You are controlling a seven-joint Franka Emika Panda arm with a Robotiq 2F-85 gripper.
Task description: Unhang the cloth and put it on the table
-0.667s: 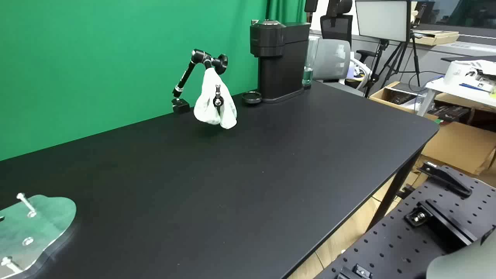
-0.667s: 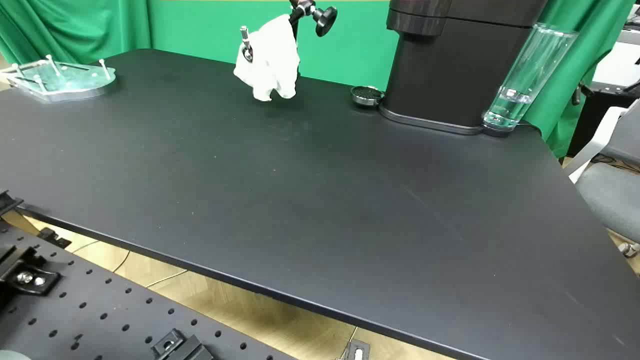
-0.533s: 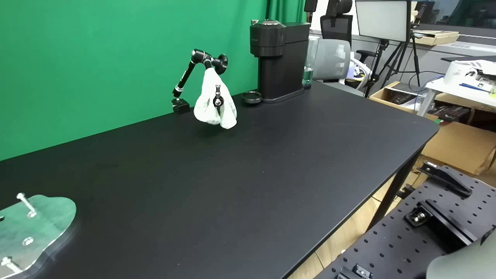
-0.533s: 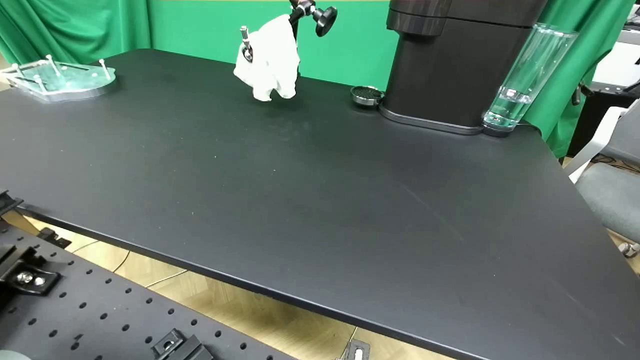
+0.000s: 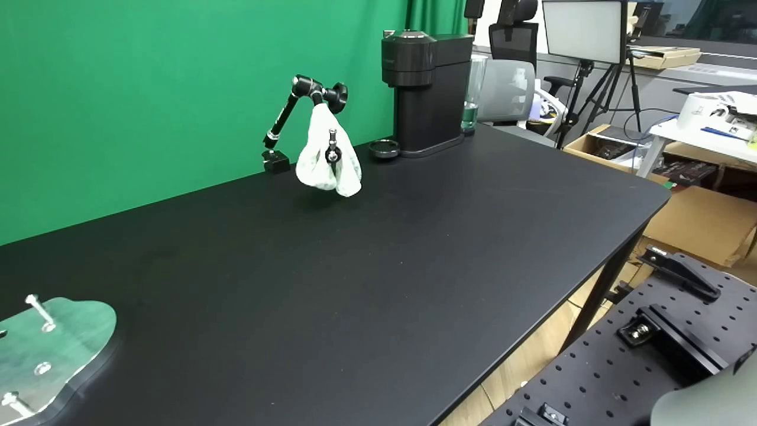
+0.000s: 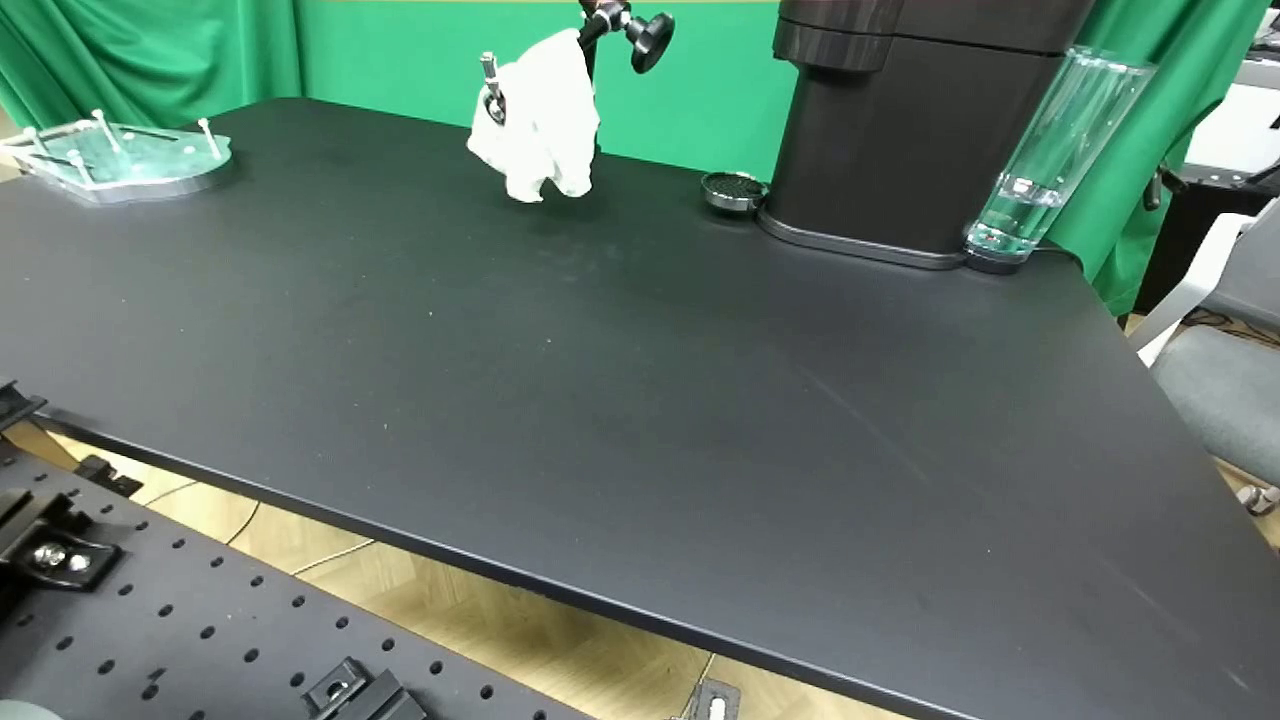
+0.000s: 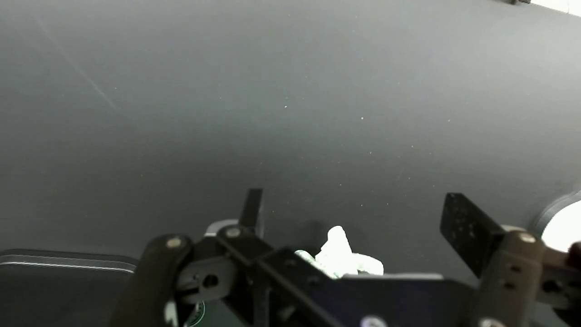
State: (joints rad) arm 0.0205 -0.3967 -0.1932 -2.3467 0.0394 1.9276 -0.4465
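In the wrist view, your black two-fingered gripper has its fingers wide apart and partly hides the white fabric cloth. You have that cloth hanging from the black jointed stand at the far side of the flat black table. To the cloth's right stand a small round dark dish and, just beside it, a tall black coffee machine; well to the left lies a clear plate with white pegs.
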